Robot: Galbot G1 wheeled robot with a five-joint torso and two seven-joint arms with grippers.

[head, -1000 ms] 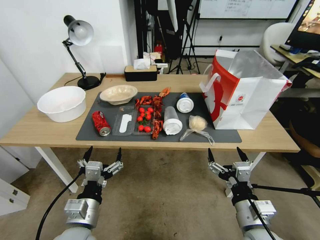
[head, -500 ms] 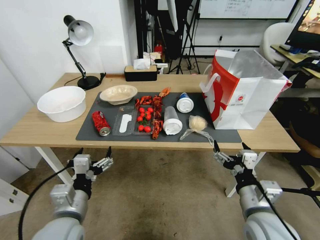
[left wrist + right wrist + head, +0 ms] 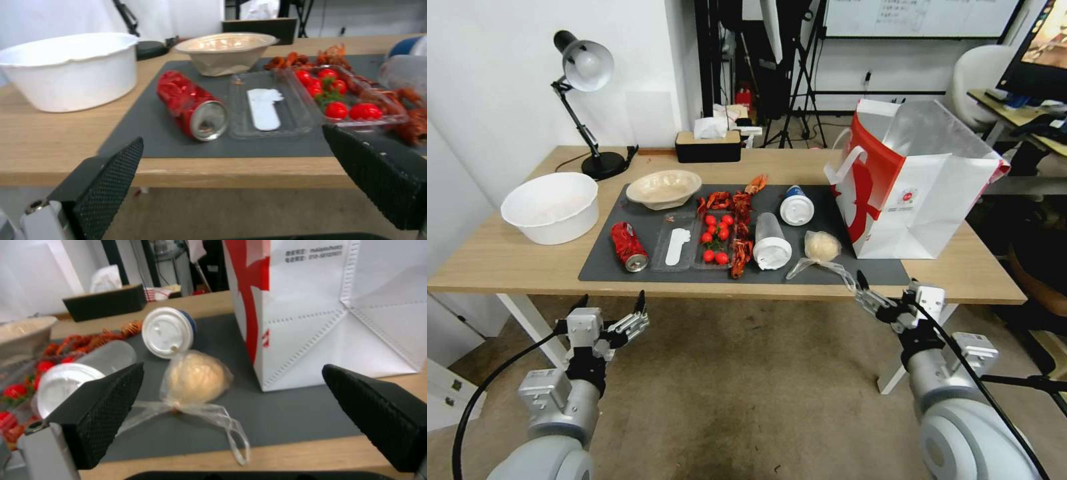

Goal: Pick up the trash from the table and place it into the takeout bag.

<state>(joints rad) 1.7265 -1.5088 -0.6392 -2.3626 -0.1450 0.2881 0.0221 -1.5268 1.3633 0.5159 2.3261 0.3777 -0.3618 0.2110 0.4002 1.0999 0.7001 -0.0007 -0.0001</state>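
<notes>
The trash lies on the dark mat [image 3: 834, 207] of the table [image 3: 507, 260]: a crushed red can [image 3: 628, 246], a beige bowl [image 3: 664, 188], two white-lidded cups [image 3: 770, 241] [image 3: 797, 205] and a clear bag with a beige lump [image 3: 822, 248]. The takeout bag [image 3: 920, 207] stands open at the right. My left gripper [image 3: 614, 301] hangs open below the front edge, facing the can [image 3: 191, 103]. My right gripper [image 3: 890, 283] is open at the table's edge, facing the clear bag [image 3: 195, 376] and the takeout bag [image 3: 320, 313].
A white tub [image 3: 550, 207], a desk lamp [image 3: 584, 73] and a black tissue box [image 3: 708, 143] stand at the left and back. A clear tray of cherry tomatoes [image 3: 715, 237] and red crayfish shells [image 3: 740, 213] lie mid-mat. Bare floor lies under both arms.
The left gripper has shifted left and slightly towards the table. The right gripper has risen towards the table's front edge near the clear bag. Both stay open; nothing on the table moved.
</notes>
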